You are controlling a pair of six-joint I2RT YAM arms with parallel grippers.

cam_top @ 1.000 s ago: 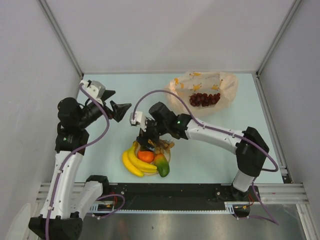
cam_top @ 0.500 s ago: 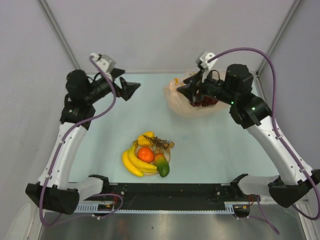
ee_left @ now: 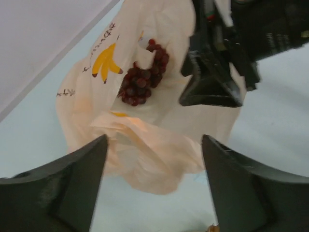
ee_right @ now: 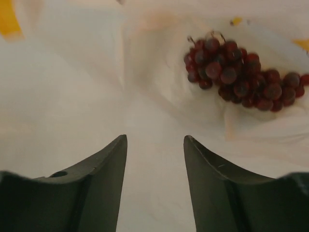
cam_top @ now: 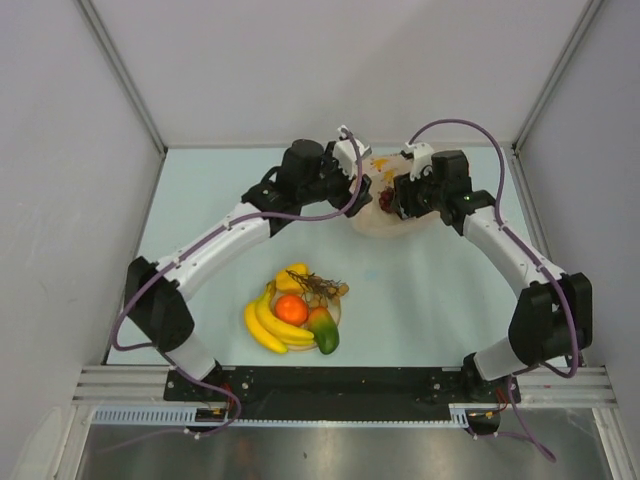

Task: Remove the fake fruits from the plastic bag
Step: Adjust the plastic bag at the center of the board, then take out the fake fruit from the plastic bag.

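The plastic bag lies at the back of the table, with the dark red grape bunch inside it. My left gripper hovers open over the bag's crumpled near edge, with nothing between its fingers. My right gripper points down at the bag's film just beside the grapes. It is open about halfway and holds nothing. In the top view both grippers meet over the bag and hide much of it. The banana bunch, orange ball, yellow pepper piece and mango rest on the plate.
The cream plate sits near the front centre of the pale green table. White walls and metal corner posts close in the back and sides. My right gripper's black body looms close in the left wrist view.
Both arms have swung to the bag at the back. The right gripper's jaws have narrowed while moving to the bag. The left gripper has stayed wide.
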